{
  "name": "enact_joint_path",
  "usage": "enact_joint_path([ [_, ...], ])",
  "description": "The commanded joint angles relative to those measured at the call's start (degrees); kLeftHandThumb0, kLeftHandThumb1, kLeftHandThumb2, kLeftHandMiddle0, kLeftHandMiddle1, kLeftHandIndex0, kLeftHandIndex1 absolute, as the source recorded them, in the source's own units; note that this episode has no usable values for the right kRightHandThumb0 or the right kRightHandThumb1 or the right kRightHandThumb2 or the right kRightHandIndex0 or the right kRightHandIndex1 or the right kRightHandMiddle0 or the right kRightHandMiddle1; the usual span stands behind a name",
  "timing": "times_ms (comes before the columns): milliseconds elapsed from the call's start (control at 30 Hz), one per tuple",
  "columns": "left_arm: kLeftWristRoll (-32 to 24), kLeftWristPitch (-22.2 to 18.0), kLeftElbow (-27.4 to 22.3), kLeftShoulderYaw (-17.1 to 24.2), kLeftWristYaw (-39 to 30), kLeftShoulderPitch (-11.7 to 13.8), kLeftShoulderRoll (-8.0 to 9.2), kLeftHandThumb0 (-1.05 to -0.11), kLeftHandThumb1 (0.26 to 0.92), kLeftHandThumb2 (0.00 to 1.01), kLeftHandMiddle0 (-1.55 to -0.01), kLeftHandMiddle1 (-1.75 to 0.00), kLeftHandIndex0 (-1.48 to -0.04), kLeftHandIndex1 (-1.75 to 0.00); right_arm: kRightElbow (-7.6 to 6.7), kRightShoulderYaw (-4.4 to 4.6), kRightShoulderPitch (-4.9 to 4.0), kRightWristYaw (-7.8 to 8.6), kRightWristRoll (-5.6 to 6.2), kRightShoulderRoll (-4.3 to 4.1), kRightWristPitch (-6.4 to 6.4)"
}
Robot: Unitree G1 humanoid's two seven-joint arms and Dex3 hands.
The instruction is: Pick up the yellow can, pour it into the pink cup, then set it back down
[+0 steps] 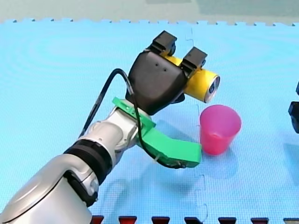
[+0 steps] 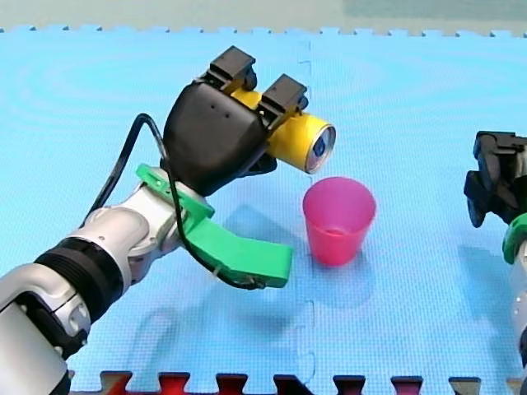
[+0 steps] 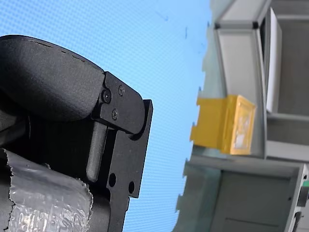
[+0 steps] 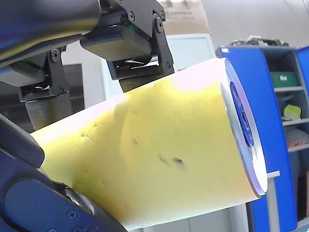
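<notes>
Over the blue foam mat the left hand, fingers wrapped round the yellow can, holds it tipped sideways just above the pink cup, so pickup looks done, pouring underway and set-down pending, while the right hand hangs at the right edge.

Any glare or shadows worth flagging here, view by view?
Second wrist view: bright glare along the can where the left hand grips it. Head views: soft shadows of arm and cup on the mat, nothing obscured; right hand at the right edge. First wrist view: glints on the crinkled tape.
</notes>
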Motion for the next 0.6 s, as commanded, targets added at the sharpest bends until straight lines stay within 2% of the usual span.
enact_joint_path([
  [0,-0.4,0.0,-0.1,0.2,0.3,-0.5,0.11,-0.392,0.921,0.01,-0.79,-1.75,-0.62,-1.47,0.04,-0.04,-0.08,-0.04,-0.06,-0.31,-0.01],
  [200,-1.3,-1.1,-0.3,1.0,0.1,-0.2,0.78,-0.394,0.921,0.01,-0.79,-1.75,-0.61,-1.48,-0.01,-0.04,0.02,-0.01,-0.06,-0.33,-0.20],
  [267,-3.2,-3.8,-0.4,2.6,0.8,0.6,1.47,-0.394,0.920,0.01,-0.79,-1.75,-0.61,-1.48,-0.02,-0.10,0.12,0.12,0.01,-0.38,-0.28],
  [333,-6.2,-9.3,-0.1,5.1,4.7,1.7,2.02,-0.394,0.921,0.01,-0.79,-1.75,-0.61,-1.47,-0.05,-0.17,0.23,0.24,0.09,-0.43,-0.37],
  [367,-8.2,-12.9,0.3,6.8,6.9,2.4,2.03,-0.399,0.921,0.01,-0.79,-1.75,-0.71,-1.23,-0.07,-0.19,0.27,0.29,0.11,-0.46,-0.38],
  [400,-10.2,-16.4,0.8,8.5,8.4,2.9,1.93,-0.442,0.910,0.01,-0.78,-1.72,-0.83,-0.87,-0.08,-0.21,0.31,0.33,0.14,-0.52,-0.38],
  [433,-12.8,-20.3,1.1,10.6,8.8,3.7,1.73,-0.475,0.893,0.00,-0.82,-1.48,-0.93,-0.53,-0.08,-0.23,0.35,0.40,0.16,-0.58,-0.37],
  [467,-15.3,-23.6,1.4,12.6,8.5,4.3,1.47,-0.463,0.853,0.00,-0.93,-0.96,-1.05,-0.24,-0.08,-0.25,0.39,0.47,0.19,-0.64,-0.36],
  [500,-17.9,-26.8,1.4,14.5,7.3,4.8,1.30,-0.460,0.825,0.00,-1.06,-0.56,-1.12,-0.10,-0.09,-0.26,0.43,0.54,0.22,-0.68,-0.38],
  [533,-20.5,-29.7,0.8,16.5,5.7,5.5,1.37,-0.462,0.813,0.00,-1.14,-0.36,-1.15,-0.06,-0.09,-0.28,0.47,0.61,0.24,-0.72,-0.40],
  [567,-23.1,-31.8,0.3,18.2,3.8,6.2,1.37,-0.455,0.806,0.00,-1.20,-0.25,-1.18,-0.03,-0.10,-0.30,0.50,0.66,0.26,-0.74,-0.43],
])
